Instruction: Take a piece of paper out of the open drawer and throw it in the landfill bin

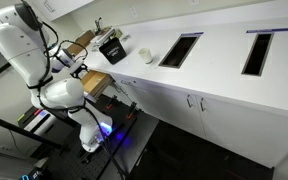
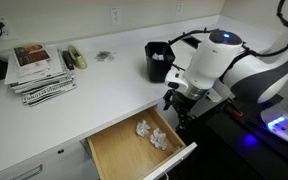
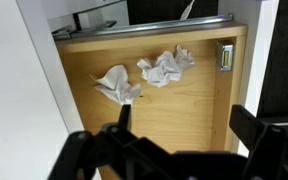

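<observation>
From here much of the gripper (image 3: 184, 142) is lost: in the wrist view only its dark body and two fingers (image 3: 124, 118) rise from the bottom edge, and in an exterior view it shows below the end of the white arm (image 2: 219, 65), too dark to read. The fingers stand wide apart with nothing between them, above the drawer (image 3: 174, 108) and clear of what it holds. The drawer is pulled out from under the white surface (image 2: 94, 85), its tan wooden floor in plain sight; its front end shows in the wrist view. On that floor lie two crumpled pieces of paper, one (image 3: 119, 85) just beside the other (image 3: 166, 66) and near the back wall, with a small metal fitting (image 3: 224, 57) at the front corner. In an exterior view the same drawer (image 2: 119, 150) shows both wads side by side. A black container (image 2: 156, 62) stands on the surface near the arm; its contents are too dim to name. Further along the surface two dark rectangular openings (image 1: 181, 50) (image 1: 257, 52) are sunk into it, and I cannot see inside either. A stack of magazines (image 2: 39, 70) lies well apart from the drawer.
</observation>
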